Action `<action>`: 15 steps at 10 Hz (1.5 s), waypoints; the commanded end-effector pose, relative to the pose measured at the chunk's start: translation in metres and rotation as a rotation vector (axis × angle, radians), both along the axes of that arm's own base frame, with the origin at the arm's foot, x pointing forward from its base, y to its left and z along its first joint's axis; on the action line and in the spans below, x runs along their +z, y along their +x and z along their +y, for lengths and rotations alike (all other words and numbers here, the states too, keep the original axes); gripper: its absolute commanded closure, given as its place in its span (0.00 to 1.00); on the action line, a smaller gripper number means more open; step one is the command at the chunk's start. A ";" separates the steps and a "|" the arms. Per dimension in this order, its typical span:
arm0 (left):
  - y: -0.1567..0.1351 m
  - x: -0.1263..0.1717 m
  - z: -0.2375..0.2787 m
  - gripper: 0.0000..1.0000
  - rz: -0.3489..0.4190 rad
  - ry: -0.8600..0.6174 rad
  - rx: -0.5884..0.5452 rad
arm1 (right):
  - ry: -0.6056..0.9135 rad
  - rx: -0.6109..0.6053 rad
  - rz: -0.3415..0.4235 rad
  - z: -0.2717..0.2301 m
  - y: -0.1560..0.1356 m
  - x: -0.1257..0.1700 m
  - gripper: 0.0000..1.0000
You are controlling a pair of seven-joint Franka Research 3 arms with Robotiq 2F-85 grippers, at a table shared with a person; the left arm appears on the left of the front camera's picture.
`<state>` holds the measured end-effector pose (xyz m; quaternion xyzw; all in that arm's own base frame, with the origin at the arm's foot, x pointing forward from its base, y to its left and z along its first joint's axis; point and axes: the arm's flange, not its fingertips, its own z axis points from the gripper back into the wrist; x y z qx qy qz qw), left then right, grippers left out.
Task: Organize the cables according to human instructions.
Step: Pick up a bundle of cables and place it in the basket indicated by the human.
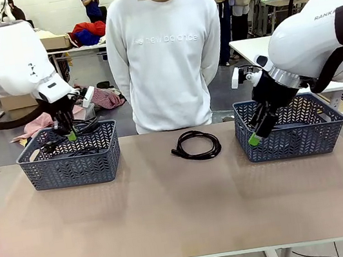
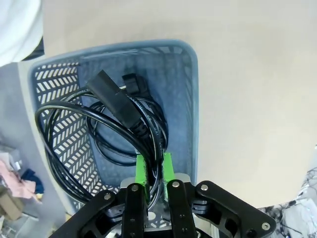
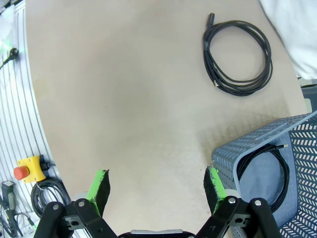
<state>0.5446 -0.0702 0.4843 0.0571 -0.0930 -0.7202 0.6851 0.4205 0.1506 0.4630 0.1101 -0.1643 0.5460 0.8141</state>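
Right, the left jaws are pinched tight on a few strands of one coiled cable [image 2: 74,111], its loop and chunky plugs [image 2: 106,91] hanging down into the left basket [image 2: 190,99]. Light stuff, but floppy and slick, so I'd say a coil sags and unwinds unless several strands are nipped together, away from the plugs. The right jaws stand wide apart, holding nothing, by the near corner of the right basket [image 3: 233,153], which has a cable [image 3: 285,173] inside. Another coil [image 3: 238,57] lies on the counter [image 3: 124,99], well ahead of those jaws.
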 end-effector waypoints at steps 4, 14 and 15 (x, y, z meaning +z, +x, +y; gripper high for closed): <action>0.019 -0.020 0.013 0.85 0.001 -0.013 -0.010 | -0.003 -0.013 0.000 0.000 0.000 0.001 0.00; 0.049 -0.021 0.010 0.28 0.112 -0.044 -0.047 | -0.003 -0.013 0.000 0.000 0.000 0.001 0.00; 0.050 -0.015 0.011 0.21 0.154 -0.051 -0.054 | -0.003 -0.013 0.000 0.000 0.000 0.001 0.00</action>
